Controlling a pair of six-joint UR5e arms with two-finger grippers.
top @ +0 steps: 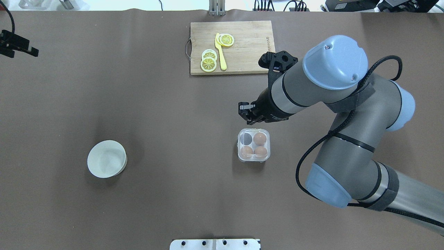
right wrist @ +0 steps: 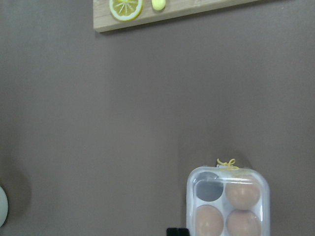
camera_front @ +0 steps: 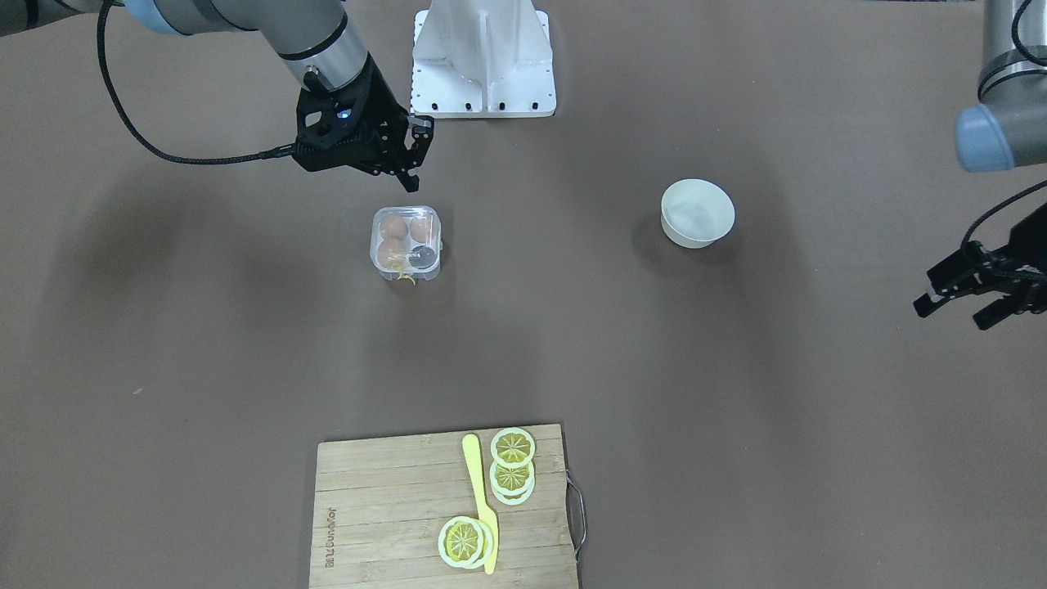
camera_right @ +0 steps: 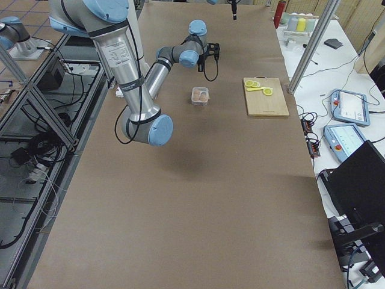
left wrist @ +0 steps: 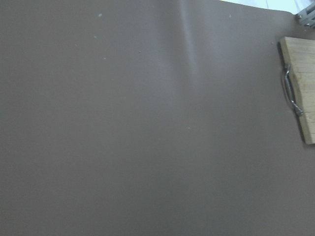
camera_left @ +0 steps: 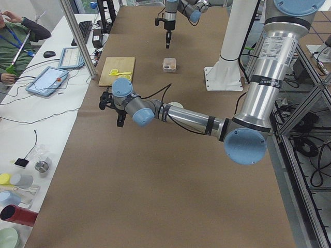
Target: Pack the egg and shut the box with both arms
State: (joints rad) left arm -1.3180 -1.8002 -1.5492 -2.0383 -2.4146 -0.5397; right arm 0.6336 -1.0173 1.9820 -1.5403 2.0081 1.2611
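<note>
The clear box sits on the brown table with its lid down. It holds three orange-brown eggs, and its fourth cell looks dark. A yellow string hangs at its side. My right gripper hovers just beside the box, apart from it. It looks shut and empty. In the right wrist view only a black tip shows at the bottom centre, next to the box. My left gripper is open and empty, far off at the table's side.
A round white bowl stands between the two grippers. A wooden cutting board with lemon slices and a yellow knife lies at the far edge. The white base is at the robot's side.
</note>
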